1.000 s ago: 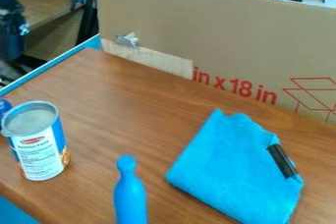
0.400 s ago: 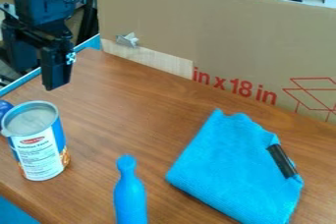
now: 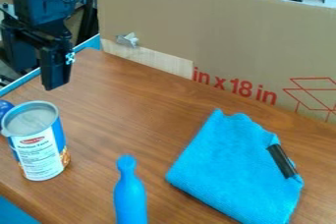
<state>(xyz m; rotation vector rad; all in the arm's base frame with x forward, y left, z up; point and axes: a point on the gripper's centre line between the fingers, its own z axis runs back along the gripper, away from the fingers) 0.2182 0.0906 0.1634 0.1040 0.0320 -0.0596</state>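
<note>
Black at the gripper [image 3: 54,79], hangs at upper left with nothing seen held, opening impossible to tell, near upright can [image 3: 41,144], with blue bottle-shaped object [image 3: 130,196] and cloth [image 3: 230,166] rightward, cardboard panel [image 3: 197,26] blocking behind.

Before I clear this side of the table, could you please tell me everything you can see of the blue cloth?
The blue cloth lies on the brown wood-look table at the lower right, its bottom running out of view. It is bright blue, with a soft, finely textured surface like microfiber. It looks folded into a thick, roughly four-sided pad, with a wavy far edge and a rounded left corner. A short black marker-like object rests on it near the right edge.
</note>
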